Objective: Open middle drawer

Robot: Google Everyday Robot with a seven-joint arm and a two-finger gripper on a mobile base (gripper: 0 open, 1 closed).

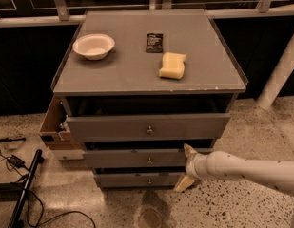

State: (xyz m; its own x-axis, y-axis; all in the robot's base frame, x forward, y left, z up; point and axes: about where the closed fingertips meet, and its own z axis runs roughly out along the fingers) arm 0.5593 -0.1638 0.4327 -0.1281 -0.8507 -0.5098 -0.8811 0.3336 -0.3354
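Three grey drawers (pixel 113 126), one knob (pixel 150 129) each; one white bowl (pixel 93 46), one yellow sponge (pixel 172 65) and one dark packet (pixel 154 42) on the grey cabinet top (pixel 127 77); speckled floor (pixel 232 208), cables (pixel 13 163) at left; arm (pixel 251 169) enters low from the right; gripper (pixel 184 167), fingers spread and holding nothing, at the right end of the middle drawer (pixel 127 158), slightly out.

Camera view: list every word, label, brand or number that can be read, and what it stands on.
Dark packet on the cabinet top: any print is too blurred to read.
Bowl, sponge: no text seen.
Tool, open, by the right end of the middle drawer: no markings seen.
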